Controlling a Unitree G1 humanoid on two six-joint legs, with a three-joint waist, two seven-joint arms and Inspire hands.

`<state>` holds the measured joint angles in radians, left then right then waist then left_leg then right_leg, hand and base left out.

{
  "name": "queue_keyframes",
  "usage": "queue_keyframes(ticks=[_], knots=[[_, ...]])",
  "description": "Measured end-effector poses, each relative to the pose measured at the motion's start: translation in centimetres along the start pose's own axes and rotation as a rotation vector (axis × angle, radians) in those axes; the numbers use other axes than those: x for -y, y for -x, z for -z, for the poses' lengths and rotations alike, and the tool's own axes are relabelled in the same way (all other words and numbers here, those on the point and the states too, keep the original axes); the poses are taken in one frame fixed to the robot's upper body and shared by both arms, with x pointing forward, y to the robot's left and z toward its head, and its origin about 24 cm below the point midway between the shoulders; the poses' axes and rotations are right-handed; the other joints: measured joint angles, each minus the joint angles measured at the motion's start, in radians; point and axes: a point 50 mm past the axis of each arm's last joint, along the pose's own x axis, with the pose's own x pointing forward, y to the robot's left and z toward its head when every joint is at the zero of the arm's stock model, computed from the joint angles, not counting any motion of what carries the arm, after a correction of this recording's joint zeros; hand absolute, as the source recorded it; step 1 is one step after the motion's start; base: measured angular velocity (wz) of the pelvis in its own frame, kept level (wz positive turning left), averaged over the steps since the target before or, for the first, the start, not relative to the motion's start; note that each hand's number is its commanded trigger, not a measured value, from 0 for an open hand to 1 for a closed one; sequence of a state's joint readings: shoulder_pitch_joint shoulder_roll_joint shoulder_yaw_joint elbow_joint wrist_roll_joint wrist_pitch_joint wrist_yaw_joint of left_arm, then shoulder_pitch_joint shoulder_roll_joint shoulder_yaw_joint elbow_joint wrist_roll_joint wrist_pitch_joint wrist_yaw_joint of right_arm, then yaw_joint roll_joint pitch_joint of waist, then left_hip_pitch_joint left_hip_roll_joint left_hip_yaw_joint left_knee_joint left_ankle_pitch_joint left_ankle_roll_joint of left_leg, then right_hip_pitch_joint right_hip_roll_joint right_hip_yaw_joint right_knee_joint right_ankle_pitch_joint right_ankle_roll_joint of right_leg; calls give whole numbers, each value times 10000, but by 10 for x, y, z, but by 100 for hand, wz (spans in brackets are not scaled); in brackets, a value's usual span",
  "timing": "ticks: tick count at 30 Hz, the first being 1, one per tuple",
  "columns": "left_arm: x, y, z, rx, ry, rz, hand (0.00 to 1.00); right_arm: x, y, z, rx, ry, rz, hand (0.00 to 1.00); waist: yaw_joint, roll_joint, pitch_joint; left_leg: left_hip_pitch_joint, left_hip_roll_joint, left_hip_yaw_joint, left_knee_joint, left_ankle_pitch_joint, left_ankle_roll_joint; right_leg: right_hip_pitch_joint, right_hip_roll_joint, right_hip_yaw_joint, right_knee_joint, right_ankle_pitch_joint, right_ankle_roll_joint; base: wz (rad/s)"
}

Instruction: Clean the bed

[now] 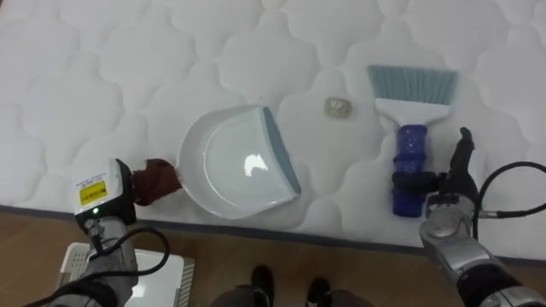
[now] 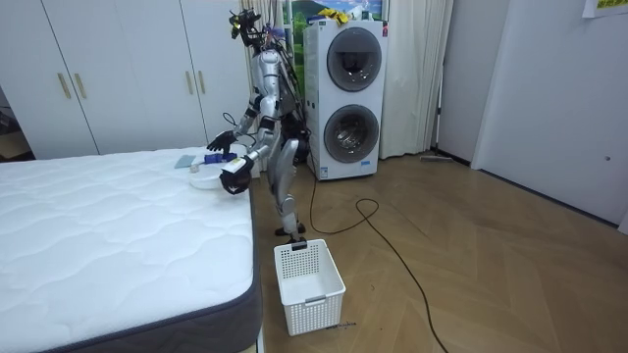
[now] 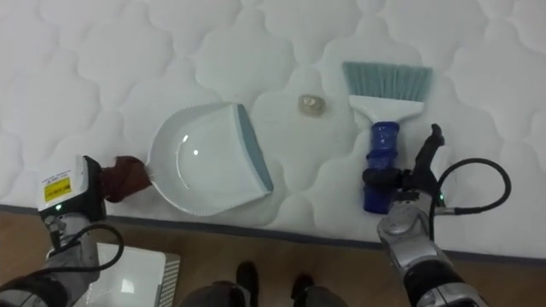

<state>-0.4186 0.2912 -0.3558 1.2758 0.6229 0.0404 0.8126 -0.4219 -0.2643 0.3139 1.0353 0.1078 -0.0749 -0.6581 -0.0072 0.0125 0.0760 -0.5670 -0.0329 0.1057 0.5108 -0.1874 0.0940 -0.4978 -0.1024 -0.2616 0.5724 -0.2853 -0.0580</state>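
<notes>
So we're at the near edge of the white quilted mattress [image 1: 77, 77], and the thing to clear is a small pale crumpled scrap [image 1: 339, 107]. It's sitting out on the quilting between our two tools, a bit farther in than the hands. Our left hand [image 1: 128, 189] looks clamped round the reddish-brown handle [image 1: 162, 175] of the white plastic dustpan [image 1: 226, 162], whose grey-blue lip faces right. Our right hand [image 1: 435, 183] is open beside the blue grip of the white-headed brush [image 1: 411, 111]. The brush lies flat with its pale bristles pointing far, just right of the scrap. We reckon the sweep itself isn't done yet. To do it well, we'd push the dustpan a touch farther in so the lip lines up with the scrap. Then press that lip down into the soft top so nothing slips under. Next, set the bristles on the scrap's right side and drag left in one short, low stroke. The quilted dimples could snag it, so go light and slow rather than flick. The white slatted basket [image 2: 319, 299] on the floor beside us looks like the dump spot.
</notes>
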Motion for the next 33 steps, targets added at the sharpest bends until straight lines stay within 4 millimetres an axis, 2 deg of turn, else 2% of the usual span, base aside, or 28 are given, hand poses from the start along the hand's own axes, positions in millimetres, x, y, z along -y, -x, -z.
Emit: queue_keyframes(ticks=[13, 33], knots=[[-3, -3, -4, 182, -61, -24, 100, 5, -5, 8, -520, 141, -648, 0, 389, 5, -7, -122, 0, -44, 212, -8, 12, -157, -26, 19, 325, -1, 2, 0], [-4, -6, -5, 105, -178, -16, 100, 6, -11, -3, -752, -1031, -938, 0, 377, 26, -22, -150, 11, 26, 216, 25, 9, -243, -27, 99, 323, -18, -34, -1]])
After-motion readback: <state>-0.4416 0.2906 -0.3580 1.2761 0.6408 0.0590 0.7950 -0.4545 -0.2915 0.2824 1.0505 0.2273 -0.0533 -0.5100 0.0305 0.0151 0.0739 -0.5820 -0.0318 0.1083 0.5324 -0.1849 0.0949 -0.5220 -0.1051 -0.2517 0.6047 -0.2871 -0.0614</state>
